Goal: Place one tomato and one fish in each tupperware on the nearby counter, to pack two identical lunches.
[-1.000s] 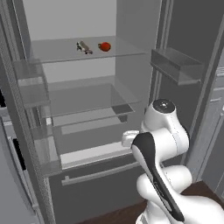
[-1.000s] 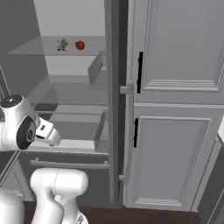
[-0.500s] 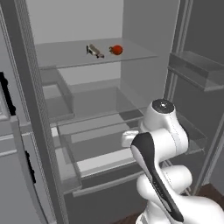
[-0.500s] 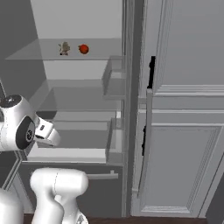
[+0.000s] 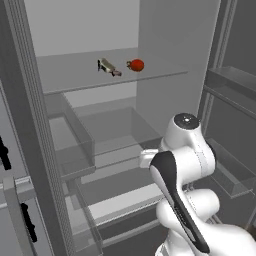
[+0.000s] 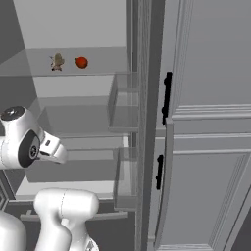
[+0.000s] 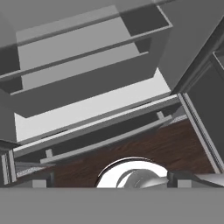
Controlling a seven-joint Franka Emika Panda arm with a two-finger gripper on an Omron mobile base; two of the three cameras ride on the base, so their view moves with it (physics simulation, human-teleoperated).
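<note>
Grey and open, the refrigerator (image 5: pixel 165 45) stands in front of the robot, with flat, smooth walls and clear glass shelves that look hard and slippery. On the upper glass shelf (image 5: pixel 75 75) lie the two things of the task: the tomato (image 5: pixel 137 64), a small glossy red ball, and just beside it, toward the left wall of the refrigerator, the fish (image 5: pixel 108 67), slim and grey-brown with paler streaks. They are near each other but seem not to touch. In the right base view the tomato (image 6: pixel 82 62) and the fish (image 6: pixel 57 62) sit on the same shelf, well above the white arm (image 6: pixel 29 142). Below this shelf are more clear shelves and transparent bins (image 5: pixel 75 145), and clear door bins (image 6: pixel 125 103) hang at the side near the grey panelled cabinet (image 6: pixel 206 122) with black handles. The gripper (image 7: pixel 111 180) points down toward the lower drawer front and the dark wooden floor (image 7: pixel 144 148), far from the upper shelf; its fingers stand wide apart and hold nothing. The tomato probably is light, round and smooth, so it may roll on the glass; it is better taken across its widest middle with gentle pressure. The fish likely is light and a little soft, and the middle of its body, across the narrow width, looks the safest place to hold.
</note>
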